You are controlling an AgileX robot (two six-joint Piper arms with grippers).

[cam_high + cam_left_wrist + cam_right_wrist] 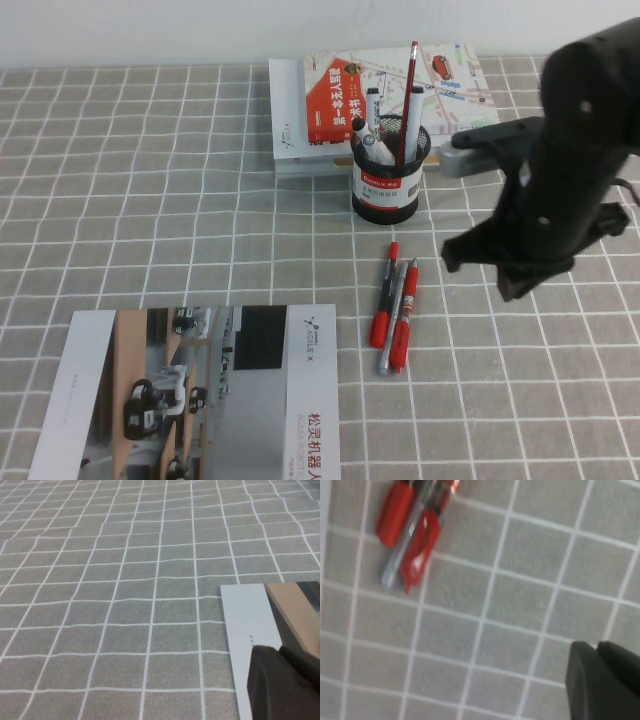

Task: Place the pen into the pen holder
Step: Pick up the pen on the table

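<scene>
The pen (405,312), mostly red, lies on the checked cloth as the rightmost of three pens side by side; it also shows in the right wrist view (421,546). The pen holder (390,172), a black mesh cup with a red-and-white label, stands behind them and holds several pens and a red pencil. My right gripper (515,288) hovers to the right of the three pens, shut and empty, with its fingers (590,680) above bare cloth. My left gripper (282,680) is shut over a booklet's corner and is out of the high view.
A grey pen (393,325) and a black-barrelled pen with a red cap (383,300) lie touching beside the red one. A stack of books (330,100) sits behind the holder. A large booklet (200,400) lies at the front left.
</scene>
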